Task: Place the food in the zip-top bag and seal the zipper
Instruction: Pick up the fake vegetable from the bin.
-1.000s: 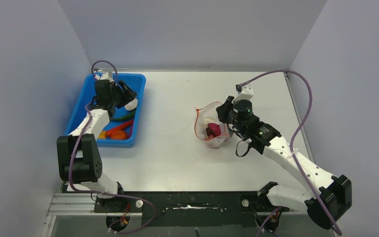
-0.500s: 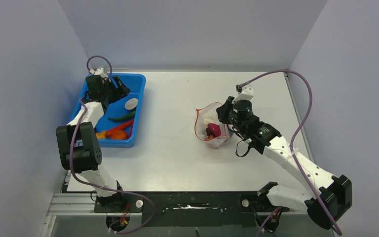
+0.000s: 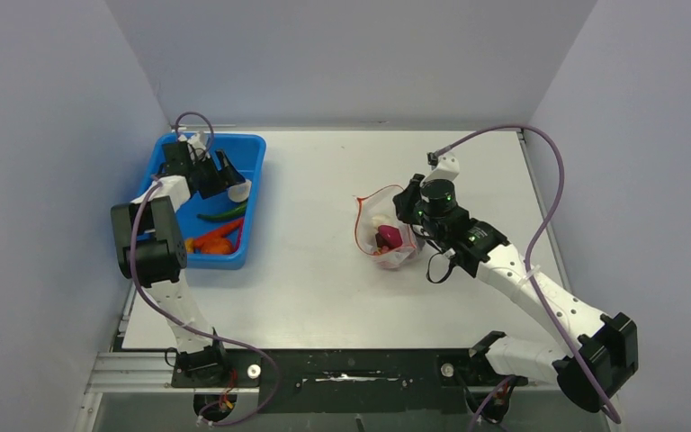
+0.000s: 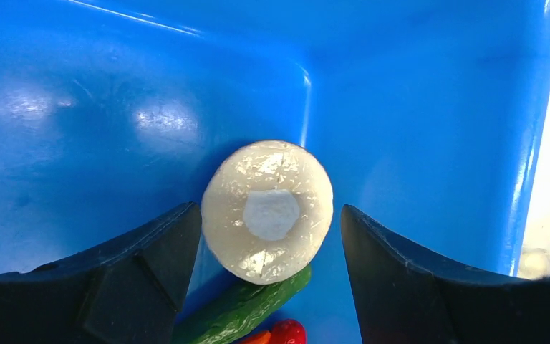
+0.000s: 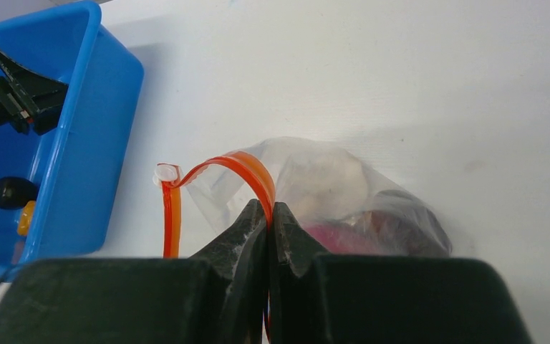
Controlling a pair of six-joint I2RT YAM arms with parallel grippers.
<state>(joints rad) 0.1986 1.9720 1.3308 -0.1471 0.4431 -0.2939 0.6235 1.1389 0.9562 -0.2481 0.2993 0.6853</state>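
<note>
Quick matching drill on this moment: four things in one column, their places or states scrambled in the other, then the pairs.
Things:
1. white round piece
2. green piece
3. pink piece
4. zipper strip

Places or states:
A. inside the zip-top bag
B. pinched in the shut right gripper
C. between the fingers of the open left gripper, in the blue bin
D. lying in the blue bin, no gripper around it

Pairs: 1-C, 2-D, 3-A, 4-B
</note>
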